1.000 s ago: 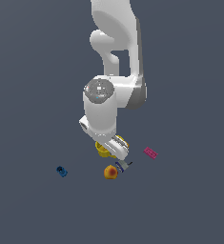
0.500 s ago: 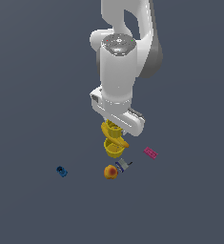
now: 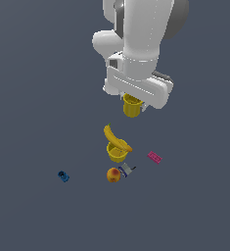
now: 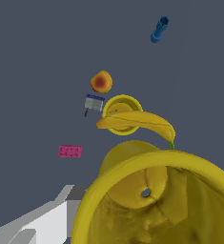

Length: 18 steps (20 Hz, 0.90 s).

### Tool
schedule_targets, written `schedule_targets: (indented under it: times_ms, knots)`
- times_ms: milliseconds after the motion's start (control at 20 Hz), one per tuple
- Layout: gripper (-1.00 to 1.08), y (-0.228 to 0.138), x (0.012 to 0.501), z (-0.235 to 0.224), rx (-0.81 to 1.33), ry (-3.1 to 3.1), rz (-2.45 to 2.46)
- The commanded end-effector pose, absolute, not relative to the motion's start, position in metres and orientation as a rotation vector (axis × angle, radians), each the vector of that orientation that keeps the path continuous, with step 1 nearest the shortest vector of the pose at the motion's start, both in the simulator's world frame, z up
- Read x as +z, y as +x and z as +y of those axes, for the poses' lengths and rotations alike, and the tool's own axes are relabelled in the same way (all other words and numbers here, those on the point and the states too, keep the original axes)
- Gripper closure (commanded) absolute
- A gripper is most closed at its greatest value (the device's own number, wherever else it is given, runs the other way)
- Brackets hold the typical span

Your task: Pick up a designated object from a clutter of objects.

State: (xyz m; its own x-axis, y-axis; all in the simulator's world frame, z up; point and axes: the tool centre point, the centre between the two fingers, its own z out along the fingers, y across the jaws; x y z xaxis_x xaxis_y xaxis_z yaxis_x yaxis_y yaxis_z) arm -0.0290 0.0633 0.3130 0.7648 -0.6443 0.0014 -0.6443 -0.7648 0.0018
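My gripper [image 3: 132, 99] is shut on the small yellow cup [image 3: 131, 107] and holds it high above the clutter. In the wrist view this cup [image 4: 132, 209] fills the near part of the picture, open top towards the camera, with a grey finger [image 4: 46, 221] beside it. Below lie the yellow banana [image 3: 115, 137], resting across the larger yellow cup [image 3: 116, 153], the orange-red fruit [image 3: 113, 175], the grey-blue clamp piece [image 3: 126, 170], the pink brick [image 3: 154, 157] and the blue piece [image 3: 63, 176].
In the wrist view the banana [image 4: 137, 121] lies over the larger cup [image 4: 114, 105], with the fruit [image 4: 101, 82], clamp piece [image 4: 93, 103], pink brick [image 4: 69, 151] and blue piece [image 4: 158, 29] spread over the dark grey floor [image 3: 33, 98].
The arm has risen from the clutter with the small yellow cup in the gripper; the cup went from beside the banana to well above it. The other items stayed put.
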Motion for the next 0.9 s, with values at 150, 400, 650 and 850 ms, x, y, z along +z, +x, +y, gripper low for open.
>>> schedule_targets:
  times_ms: [150,400,650,850]
  knots:
    - [1.08,-0.052,0.357,0.087,0.003,2.948,-1.077]
    - [1.08,-0.067,0.386,0.103,0.002,2.949,-1.077]
    - [1.08,-0.074,0.402,0.112,0.001,2.95,-1.077]
    - [1.08,-0.075,0.406,0.114,0.0,2.951,-1.077]
